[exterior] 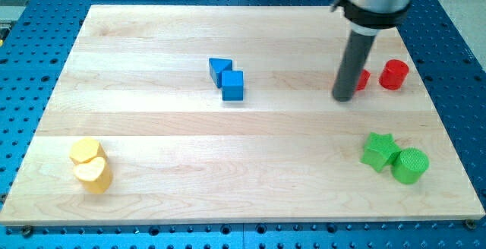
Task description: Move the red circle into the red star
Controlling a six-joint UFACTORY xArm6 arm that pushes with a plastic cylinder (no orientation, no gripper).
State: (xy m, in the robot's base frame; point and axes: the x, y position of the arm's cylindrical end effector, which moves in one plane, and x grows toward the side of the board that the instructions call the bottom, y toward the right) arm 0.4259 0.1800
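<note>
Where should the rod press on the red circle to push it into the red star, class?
No claw here, so push. Set my tip on the red circle's curved side wall at the view's right and push toward the view's left, because the red star lies left, partly behind the rod.

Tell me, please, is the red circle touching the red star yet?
No: the red circle stands apart from the red star, which is half hidden behind my tip.

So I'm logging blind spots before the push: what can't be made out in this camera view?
- Red star: mostly hidden behind the dark rod, so its shape is unclear.
- Contact between my tip and that block: cannot tell.
- Gap to the red circle: partly hidden.
- Rod's mount: cut off at the view's top.
</note>
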